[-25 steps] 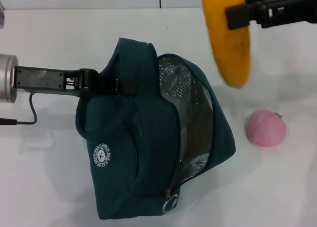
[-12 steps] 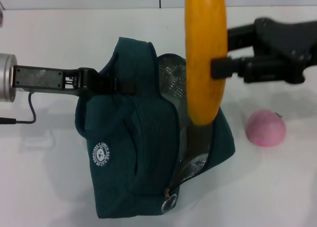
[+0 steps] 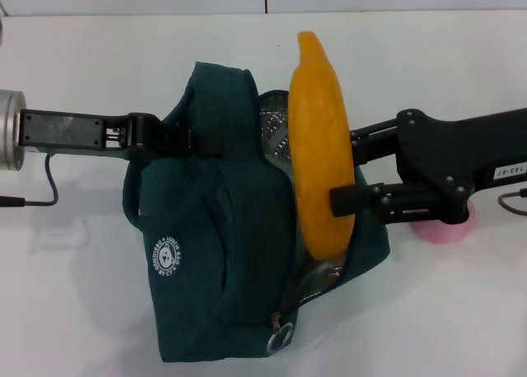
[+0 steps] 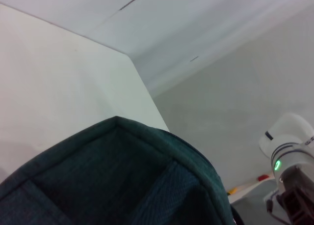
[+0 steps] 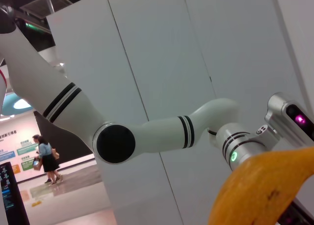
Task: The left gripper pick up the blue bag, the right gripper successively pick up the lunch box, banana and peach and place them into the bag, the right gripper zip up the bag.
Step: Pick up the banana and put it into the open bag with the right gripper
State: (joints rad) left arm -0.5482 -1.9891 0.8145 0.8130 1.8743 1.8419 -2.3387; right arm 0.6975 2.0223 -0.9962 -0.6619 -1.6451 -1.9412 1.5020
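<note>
Dark teal fabric bag: held up by left gripper, clamped on its top.
Right gripper: clamped on curved yellow-orange banana, over the bag's foil-lined opening.
Pink peach: beside the bag, behind the right arm.

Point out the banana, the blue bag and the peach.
banana (image 3: 321,146), head view, middle of its body.
blue bag (image 3: 222,253), head view, outer fabric side.
peach (image 3: 440,231), head view, visible lower edge.

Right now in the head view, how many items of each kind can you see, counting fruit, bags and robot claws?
Fruit: 2, the banana and the peach, mostly hidden behind the right claw
Bags: 1, the blue bag
Claws: 2, right claw and left claw
Total: 5
</note>
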